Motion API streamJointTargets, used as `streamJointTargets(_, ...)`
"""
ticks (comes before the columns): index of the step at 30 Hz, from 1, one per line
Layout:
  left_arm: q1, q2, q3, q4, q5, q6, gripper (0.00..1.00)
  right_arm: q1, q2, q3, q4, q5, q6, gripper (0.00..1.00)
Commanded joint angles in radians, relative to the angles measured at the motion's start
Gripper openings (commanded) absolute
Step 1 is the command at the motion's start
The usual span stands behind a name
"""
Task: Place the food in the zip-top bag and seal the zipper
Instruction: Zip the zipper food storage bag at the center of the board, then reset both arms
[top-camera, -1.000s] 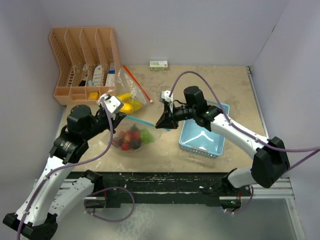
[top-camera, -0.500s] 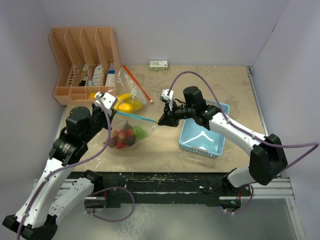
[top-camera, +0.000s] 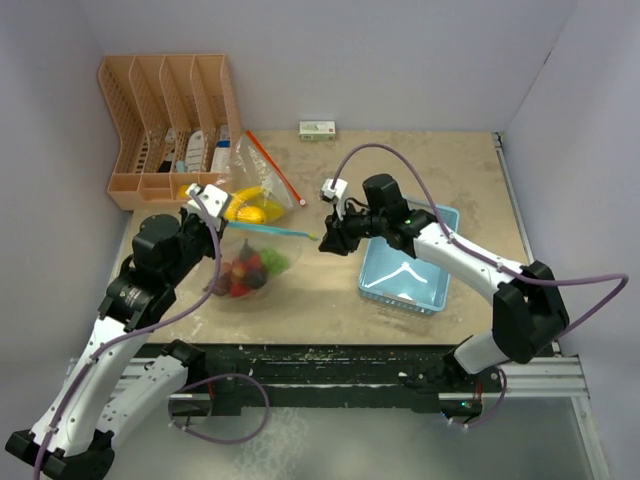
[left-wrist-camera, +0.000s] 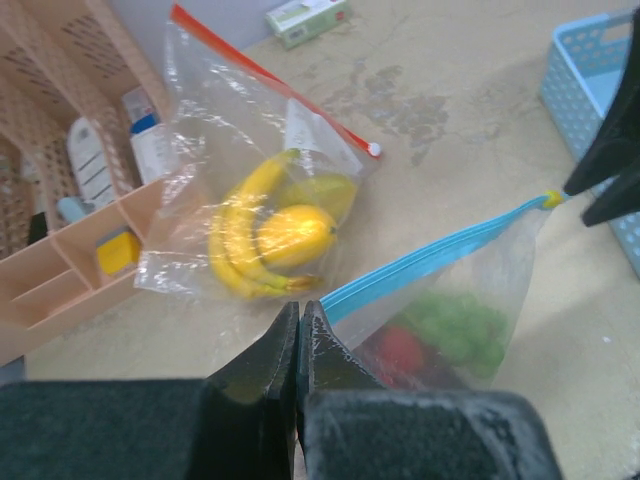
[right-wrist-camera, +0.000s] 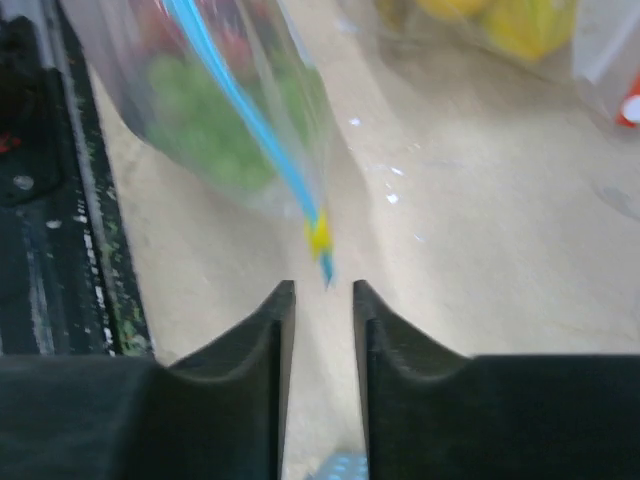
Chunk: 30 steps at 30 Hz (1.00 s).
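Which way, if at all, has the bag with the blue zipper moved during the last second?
Yes. The bag has moved left, away from the light-blue basket, which stayed fixed. The left gripper pinches its zipper end.

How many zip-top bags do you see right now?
2. The blue-zipper bag, holding red and green food, is pinched by the left gripper; the red-zipper bag, with yellow fruit, lies beside the orange organizer. None appears hidden.
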Motion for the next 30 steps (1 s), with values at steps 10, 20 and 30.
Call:
streamJointTargets(10,0.016,0.109,0.070,0.199,-0.061,-0.084,0.73,-0.025,-0.149,0.060,0.023,0.290,0.328,0.87)
streamJointTargets(20,0.016,0.088,0.107,0.166,0.023,-0.118,0.99,-0.026,-0.163,0.047,0.009,0.400,0.407,0.91)
streamJointTargets(30,0.016,0.067,0.092,0.117,0.030,-0.148,0.99,-0.025,-0.211,0.022,-0.010,0.452,0.436,0.90)
